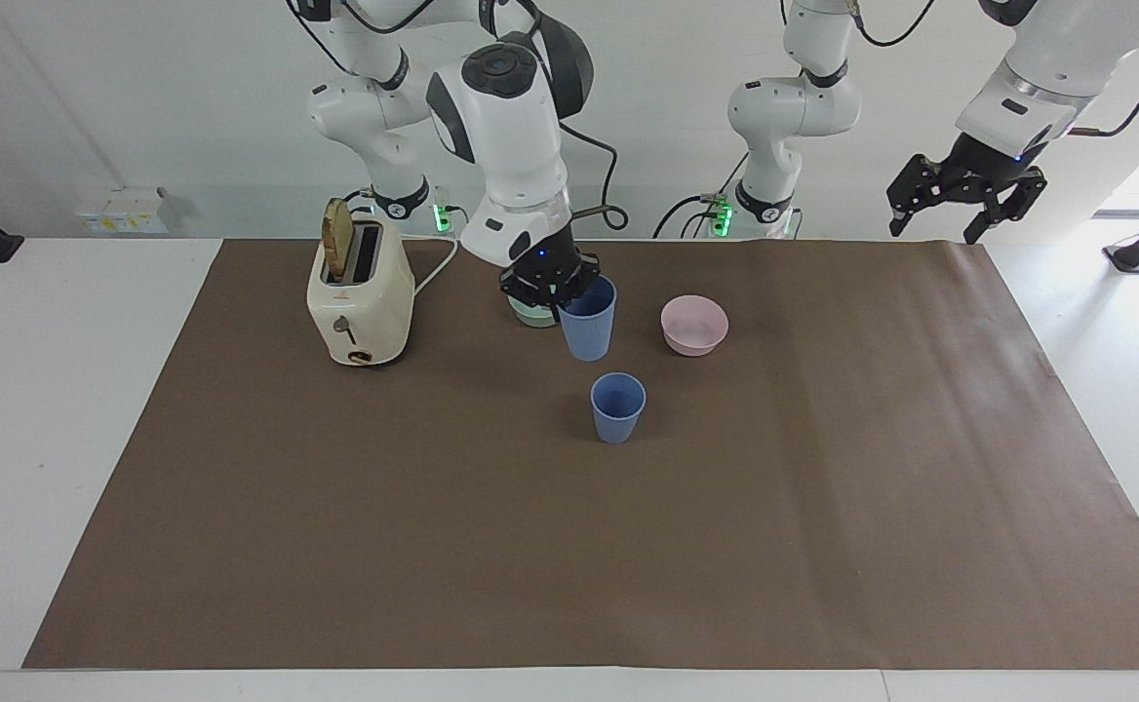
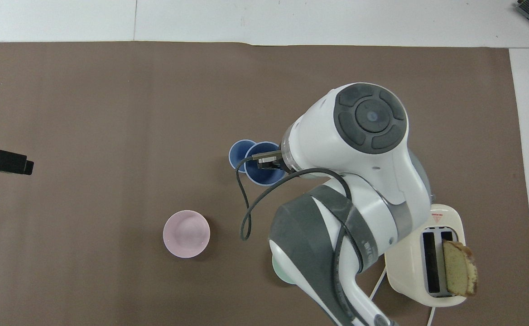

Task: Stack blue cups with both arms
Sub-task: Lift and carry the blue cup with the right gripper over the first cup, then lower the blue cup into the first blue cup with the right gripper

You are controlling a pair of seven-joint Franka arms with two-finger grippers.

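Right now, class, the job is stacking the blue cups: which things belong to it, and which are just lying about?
Job:
- held blue cup, in right tool
- standing blue cup

Lying about:
- toaster
- pink bowl
- green bowl

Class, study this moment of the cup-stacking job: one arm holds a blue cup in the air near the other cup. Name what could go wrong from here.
1. The right gripper pinches the held blue cup by one side of its rim only, so the cup might tilt or slip.
2. The standing blue cup is light and upright; an off-centre descent may knock it over.
3. The green bowl sits right under the wrist, so a low swing could nudge it.
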